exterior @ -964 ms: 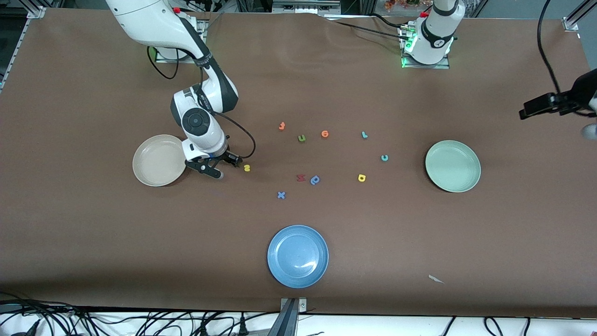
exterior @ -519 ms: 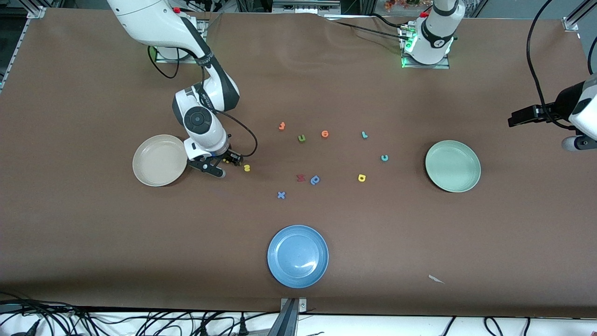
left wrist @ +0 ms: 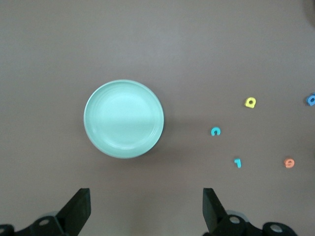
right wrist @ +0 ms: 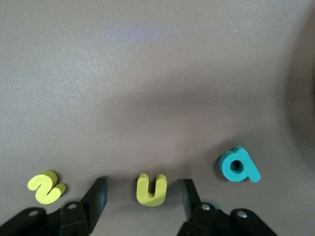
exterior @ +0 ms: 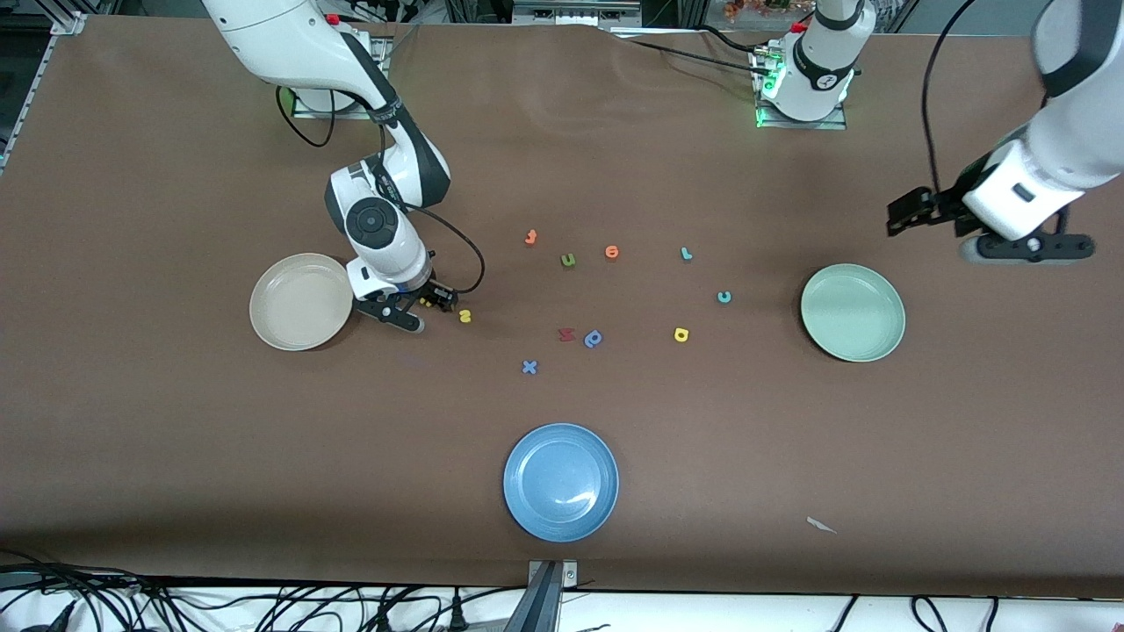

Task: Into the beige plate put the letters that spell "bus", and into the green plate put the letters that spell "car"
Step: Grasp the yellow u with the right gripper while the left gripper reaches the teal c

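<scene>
Brown-covered table point(exterior: 176, 439) holds three round shallow plates.

Plain glossy cream-beige plate point(exterior: 301, 302) sits just beside the right gripper point(exterior: 427, 309), toward the right arm's end. Pale mint-green plate point(left wrist: 123, 118) lies below and ahead of the left gripper point(left wrist: 146, 212), which hangs in the air with fingers spread wide, nothing between them. Blue plate point(exterior: 561, 482) is well apart from both.

Right gripper is down at the table, fingers point(right wrist: 96, 197) partly spread, straddling the small yellow-green toy letter u point(right wrist: 151, 189); contact with it cannot be told. Yellow toy s point(right wrist: 46, 187) lies just outside one finger, teal toy b point(right wrist: 237, 165) just outside the other, on the beige plate's side.

Yellow toy a point(left wrist: 250, 102), teal toy c point(left wrist: 215, 131) and light teal-blue toy r point(left wrist: 237, 162) lie on the table near the green plate, apart from it.
</scene>
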